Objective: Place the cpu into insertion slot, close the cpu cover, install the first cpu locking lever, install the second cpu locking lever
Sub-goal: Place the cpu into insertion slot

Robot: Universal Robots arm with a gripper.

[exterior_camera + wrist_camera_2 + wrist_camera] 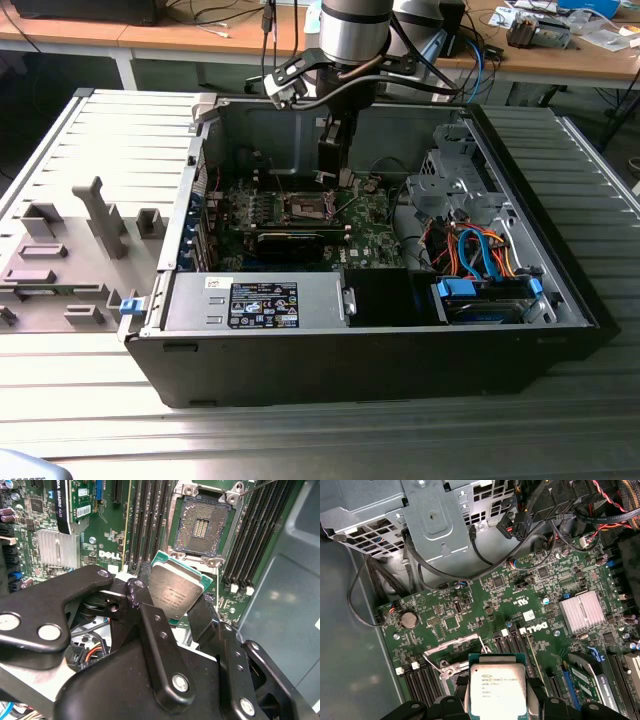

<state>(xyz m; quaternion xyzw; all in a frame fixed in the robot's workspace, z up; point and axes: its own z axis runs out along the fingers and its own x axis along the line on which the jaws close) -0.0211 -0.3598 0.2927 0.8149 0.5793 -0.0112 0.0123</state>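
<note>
While the arm's matte black, bolted metal gripper clamped the flat, square, grey-beige metallic cpu by two edges, the chip hung tilted near the silver-rimmed, dark-centred square insertion slot, not touching it, on the green circuit board mid-frame in the exterior view.

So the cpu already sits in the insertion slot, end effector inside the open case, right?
Not quite: the second wrist view shows the cpu held in the end effector and the insertion slot empty. The end effector is inside the open case.
</note>
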